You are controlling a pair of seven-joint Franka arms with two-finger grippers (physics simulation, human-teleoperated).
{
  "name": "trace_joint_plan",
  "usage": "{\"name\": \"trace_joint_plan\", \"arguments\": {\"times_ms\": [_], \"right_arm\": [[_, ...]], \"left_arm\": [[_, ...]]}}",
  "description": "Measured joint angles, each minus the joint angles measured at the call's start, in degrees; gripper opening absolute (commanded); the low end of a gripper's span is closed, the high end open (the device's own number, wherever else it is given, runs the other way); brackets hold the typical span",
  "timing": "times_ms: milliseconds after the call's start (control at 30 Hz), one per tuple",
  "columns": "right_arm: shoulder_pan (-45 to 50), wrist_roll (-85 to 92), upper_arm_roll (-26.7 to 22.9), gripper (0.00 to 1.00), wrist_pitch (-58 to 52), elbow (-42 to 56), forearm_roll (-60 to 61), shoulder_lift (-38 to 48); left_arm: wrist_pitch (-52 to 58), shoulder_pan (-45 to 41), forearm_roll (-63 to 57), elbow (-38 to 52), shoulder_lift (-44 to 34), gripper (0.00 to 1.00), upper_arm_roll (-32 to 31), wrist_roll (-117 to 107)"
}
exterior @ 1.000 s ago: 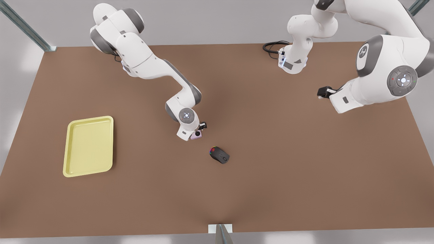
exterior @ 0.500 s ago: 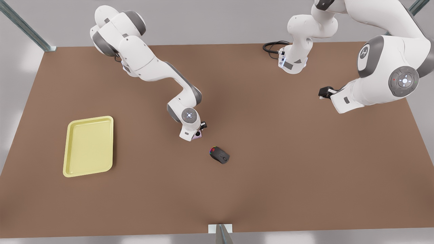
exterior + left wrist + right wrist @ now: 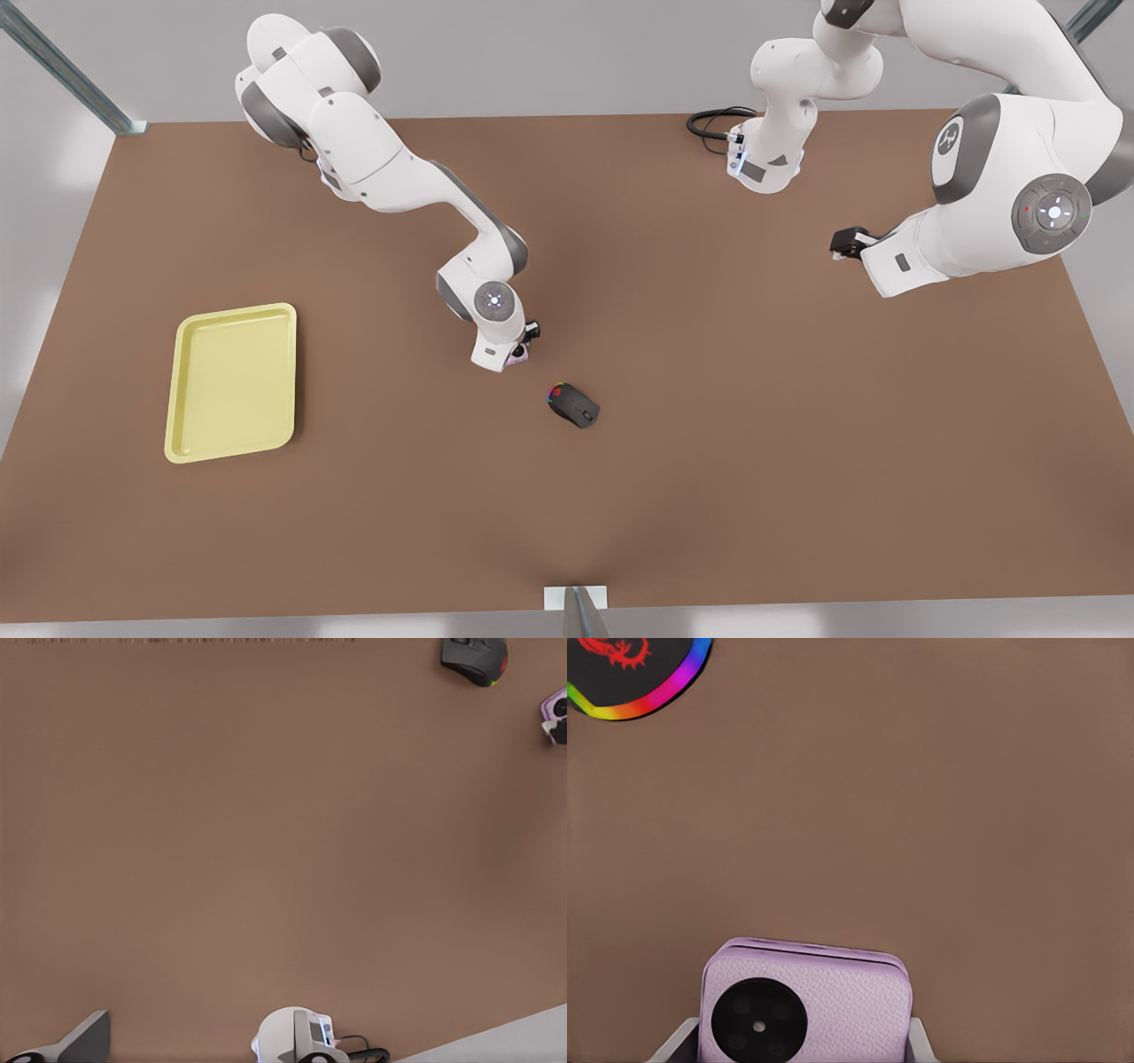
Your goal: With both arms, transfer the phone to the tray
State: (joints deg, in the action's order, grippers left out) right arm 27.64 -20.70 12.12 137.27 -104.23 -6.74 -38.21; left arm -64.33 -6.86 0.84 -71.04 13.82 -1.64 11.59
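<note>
Right jaws (image 3: pixel 518 353): you have them low over the middle of the surface (image 3: pixel 709 461), on the arm that reaches in from the far left corner in the front view. In the right wrist view a pale finger (image 3: pixel 920 1041) stands at each side of the phone (image 3: pixel 804 1005) and touches its edges, so the jaws are clamped on the phone.
Phone: your pale pink slab with a round black lens plate sits between those fingers. From the front only a small pink corner shows under the wrist. You cannot tell whether it rests on the surface or is lifted off it.
Mouse (image 3: pixel 574 405): a black computer mouse with a rainbow-lit edge lies just beside the phone, on the side toward the near edge, apart from it.
Tray (image 3: pixel 232 383): your pale yellow tray lies flat near the left edge of the surface in the front view, well apart from the phone and from both arms.
Left jaws (image 3: pixel 842 241): your other arm waits high over the far right part of the surface. You cannot tell whether these jaws are apart or together. Its wrist view looks down on bare surface, with the mouse and the phone far off.
Cable (image 3: pixel 713 122): a black cable coils at the far edge beside that arm's base.
</note>
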Motion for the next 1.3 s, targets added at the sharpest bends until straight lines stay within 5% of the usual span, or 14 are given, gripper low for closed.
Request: {"name": "trace_joint_plan", "arguments": {"times_ms": [200, 367, 600, 767, 800, 833, 1000, 1133, 1200, 1300], "right_arm": [[-5.6, 2.2, -3.2, 0.78, -2.3, -0.4, 0.1, 7.6], [-9.9, 7.7, -11.9, 0.78, -5.5, -3.3, 0.4, 12.6], [-12.5, 22.0, -30.2, 0.77, -6.1, -7.4, 5.6, 14.3], [-15.4, 33.9, -36.9, 0.77, -5.8, -8.6, 10.0, 13.5], [-16.1, 36.0, -37.3, 0.79, -5.4, -9.8, 10.4, 13.2], [-16.5, 38.1, -37.5, 1.00, -4.6, -11.7, 10.7, 13.0], [-16.9, 46.7, -37.7, 1.00, -2.2, -13.1, 12.9, 12.2], [-16.8, 51.3, -36.4, 1.00, -5.2, -1.1, 13.4, 12.7], [-17.1, 51.6, -31.4, 1.00, -9.6, 6.7, 12.6, 15.5], [-21.1, 48.4, -16.8, 1.00, -23.8, 20.8, 8.1, 20.8]], "left_arm": [[-0.3, 0.0, 0.1, 0.0, 0.0, 1.00, -0.1, 0.1], [-0.5, 0.0, 0.1, 0.0, 0.0, 1.00, -0.1, 0.2], [-0.7, 0.0, 0.1, 0.0, 0.0, 1.00, -0.1, 0.3], [-0.7, 0.0, 0.1, 0.0, 0.0, 1.00, -0.1, 0.3], [-0.7, 0.0, 0.1, 0.0, 0.0, 1.00, 0.0, 0.3], [-0.7, 0.0, 0.1, 0.0, 0.1, 1.00, 0.0, 0.3], [-0.9, 0.0, 0.0, 0.0, 0.1, 1.00, 0.0, 0.3], [-1.0, 0.0, -0.1, 0.0, -0.1, 1.00, 0.0, 0.3], [-1.0, 0.0, -0.5, 0.0, -0.2, 1.00, 0.2, 0.1], [-1.1, 0.0, -1.5, 0.0, -0.1, 1.00, 0.5, -0.4]]}}
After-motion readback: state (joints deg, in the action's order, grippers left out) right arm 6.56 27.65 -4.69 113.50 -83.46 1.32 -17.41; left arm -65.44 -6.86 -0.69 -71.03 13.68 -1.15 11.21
